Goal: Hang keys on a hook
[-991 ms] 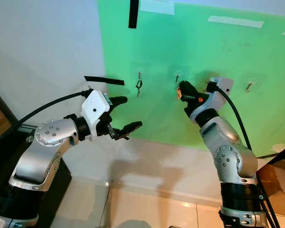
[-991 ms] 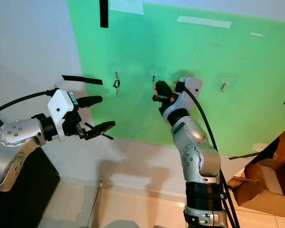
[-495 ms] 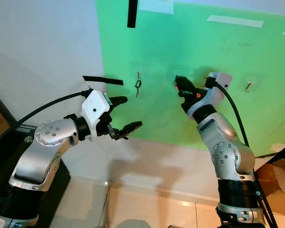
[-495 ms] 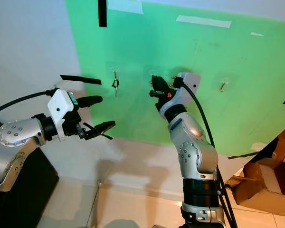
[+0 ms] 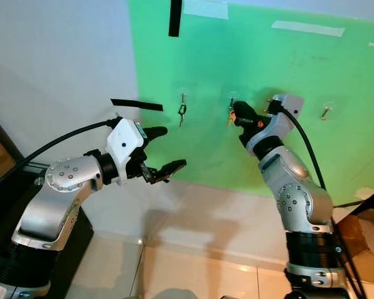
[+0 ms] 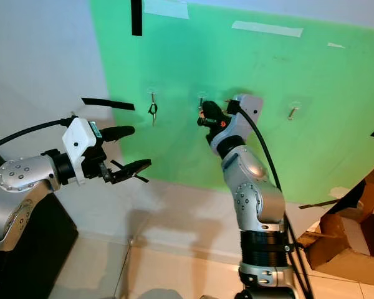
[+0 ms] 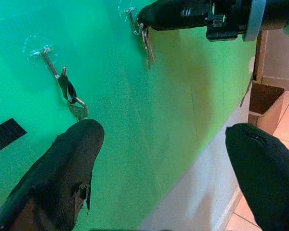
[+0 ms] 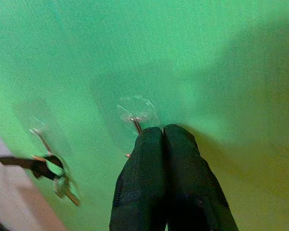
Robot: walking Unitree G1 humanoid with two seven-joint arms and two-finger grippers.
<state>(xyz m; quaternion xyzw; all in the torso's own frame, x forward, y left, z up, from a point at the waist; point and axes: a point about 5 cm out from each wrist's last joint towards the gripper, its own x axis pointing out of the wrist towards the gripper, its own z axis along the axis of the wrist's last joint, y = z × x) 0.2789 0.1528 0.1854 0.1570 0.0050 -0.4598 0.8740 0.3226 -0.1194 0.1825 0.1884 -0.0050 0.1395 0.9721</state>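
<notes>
A bunch of keys [image 5: 230,116] dangles at the second clear hook [image 7: 131,14] on the green wall board [image 5: 268,56]. My right gripper [image 5: 237,114] is raised to that hook, its fingers [image 8: 156,144] pressed together with the tips at the hook's lower end. The keys [image 7: 147,41] hang just under those tips; how they sit on the hook is hard to tell. My left gripper [image 5: 168,149] hovers open and empty, lower and to the left, off the wall. Another key bunch [image 5: 182,112] hangs on the hook further left.
An empty hook [image 5: 326,112] sits at the board's right. Black tape strips [image 5: 136,104] mark the wall left of the board and its top [image 5: 174,17]. Cardboard boxes [image 6: 352,243] stand on the floor at lower right. A black cable [image 5: 62,140] trails from my left arm.
My right gripper has moved only slightly at the second hook. The left arm has stayed still.
</notes>
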